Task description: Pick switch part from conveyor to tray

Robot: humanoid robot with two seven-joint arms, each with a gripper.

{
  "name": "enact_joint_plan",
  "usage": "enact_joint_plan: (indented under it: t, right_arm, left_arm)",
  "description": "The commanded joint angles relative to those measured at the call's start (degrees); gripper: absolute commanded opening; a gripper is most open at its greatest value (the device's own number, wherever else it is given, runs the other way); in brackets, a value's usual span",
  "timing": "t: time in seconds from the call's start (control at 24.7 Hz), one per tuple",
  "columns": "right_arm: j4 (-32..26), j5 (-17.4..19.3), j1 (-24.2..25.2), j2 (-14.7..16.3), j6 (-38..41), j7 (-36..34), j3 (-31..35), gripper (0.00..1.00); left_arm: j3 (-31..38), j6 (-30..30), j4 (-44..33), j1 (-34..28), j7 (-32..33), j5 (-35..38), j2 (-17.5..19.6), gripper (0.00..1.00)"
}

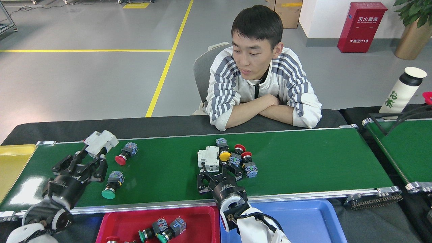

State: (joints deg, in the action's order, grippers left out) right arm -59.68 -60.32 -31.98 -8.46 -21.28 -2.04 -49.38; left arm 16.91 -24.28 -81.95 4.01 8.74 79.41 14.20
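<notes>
My left end effector point(95, 156) sits over the left part of the conveyor point(303, 162), its fingers closed on a white switch block point(101, 142) held tilted above the belt. Just right of it lie a red-capped switch point(124, 154) and, nearer me, a green-capped switch point(112, 184), both on the belt and apart from the fingers. My right end effector point(217, 173) is low over the middle of the belt, right against a cluster of parts: a second white block point(209, 157), a yellow-capped switch point(223, 154) and two red-capped ones point(243, 156) with blue-grey bodies. Its dark fingers are at the cluster's near edge, but its body hides where the tips meet the parts and I cannot tell whether they touch or are closed on anything. Below the belt's near rail, a red tray point(199, 222) holds a few switches, cut off by the bottom edge, and a blue tray point(303, 219) beside it is partly covered by my right arm. A yellow tray point(11, 162) is cut off at the left edge. A person point(260, 87) leans folded arms on the dark tabletop point(135, 126) behind the belt. A second belt point(405, 148) shows only in part at right.
</notes>
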Motion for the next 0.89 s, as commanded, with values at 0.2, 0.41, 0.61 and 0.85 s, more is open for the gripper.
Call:
enact_joint_plan:
  t: [0.2, 0.41, 0.61, 0.85]
  right_arm:
    - [-27.68, 0.03, 9.48, 21.56, 16.27, -1.65, 5.96, 0.02]
    - [-33.31, 0.03, 28.37, 29.20, 47.01, -2.88, 29.50, 0.02]
    - [-33.13, -0.15, 41.12, 29.20, 66.28, -2.53, 45.25, 0.02]
    - [-32.95, -0.23, 45.78, 28.94, 66.28, -2.62, 50.35, 1.00]
  left_arm:
    - [4.10, -0.77, -10.33, -10.95, 0.05, -4.61, 0.12, 0.05]
    - [5.77, -1.03, -11.30, -12.36, 0.05, -4.96, 0.12, 0.05]
    - [6.47, -5.07, -15.08, -14.38, -0.04, -6.11, -0.40, 0.05]
    - [5.77, -18.43, -19.82, -16.58, 0.05, -8.57, -3.04, 0.05]
